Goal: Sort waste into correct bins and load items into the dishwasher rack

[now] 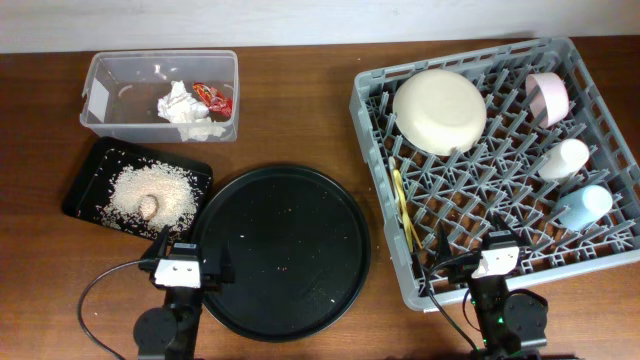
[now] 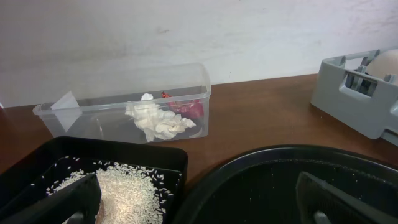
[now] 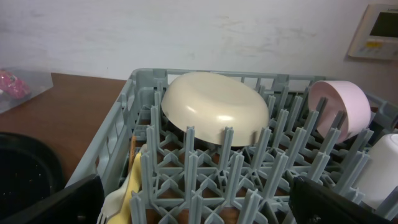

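The grey dishwasher rack (image 1: 372, 110) holds the cream bowl (image 1: 440, 108), pink bowl (image 1: 548, 98), white cup (image 1: 564, 158), light blue cup (image 1: 586, 206) and yellow and white cutlery (image 1: 403, 205). The clear tub (image 1: 105, 125) holds white tissues (image 1: 182, 106) and a red wrapper (image 1: 214, 96). The flat black tray (image 1: 82, 190) holds rice (image 1: 152, 192) with a brown bit (image 1: 149, 207). My left gripper (image 1: 185, 262) is open and empty at the front, over the round tray's left edge. My right gripper (image 1: 470, 258) is open and empty over the rack's front edge.
A large round black tray (image 1: 280, 250) with a few stray rice grains lies at the front centre. In the right wrist view the rack's pegs (image 3: 230, 168) stand close below the fingers. A wall runs behind the table.
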You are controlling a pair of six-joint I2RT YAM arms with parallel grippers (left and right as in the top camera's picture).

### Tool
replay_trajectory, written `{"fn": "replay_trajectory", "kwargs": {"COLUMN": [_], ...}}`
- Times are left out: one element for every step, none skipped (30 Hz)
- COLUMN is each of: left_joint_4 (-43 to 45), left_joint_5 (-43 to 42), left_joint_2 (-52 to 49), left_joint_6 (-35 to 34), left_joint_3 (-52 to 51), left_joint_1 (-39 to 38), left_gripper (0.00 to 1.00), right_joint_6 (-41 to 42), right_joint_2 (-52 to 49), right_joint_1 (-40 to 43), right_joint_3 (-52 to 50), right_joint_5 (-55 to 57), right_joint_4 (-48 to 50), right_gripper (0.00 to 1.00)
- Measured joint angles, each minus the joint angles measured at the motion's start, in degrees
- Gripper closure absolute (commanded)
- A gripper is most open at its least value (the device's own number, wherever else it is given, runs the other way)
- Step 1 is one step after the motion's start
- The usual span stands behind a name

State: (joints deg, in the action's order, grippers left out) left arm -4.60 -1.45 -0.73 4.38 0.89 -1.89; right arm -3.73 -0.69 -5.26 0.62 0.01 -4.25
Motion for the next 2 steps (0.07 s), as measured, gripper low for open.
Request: {"fn": "replay_trajectory", "kwargs": {"left_joint_4": [0.0,0.0], "left_joint_5": [0.0,0.0], "left_joint_2": [0.0,0.0], "left_joint_6": [0.0,0.0], "left_joint_3": [0.0,0.0], "left_joint_1": [0.0,0.0], "left_gripper": [0.01,0.01], "right_joint_6": [0.0,0.0], "right_joint_2": [0.0,0.0], "right_joint_1": [0.0,0.0], "right_joint_3": [0.0,0.0], "right_joint_5": [0.0,0.0], "right_joint_4": [0.0,0.0], "right_gripper": [0.02,0.02]}}
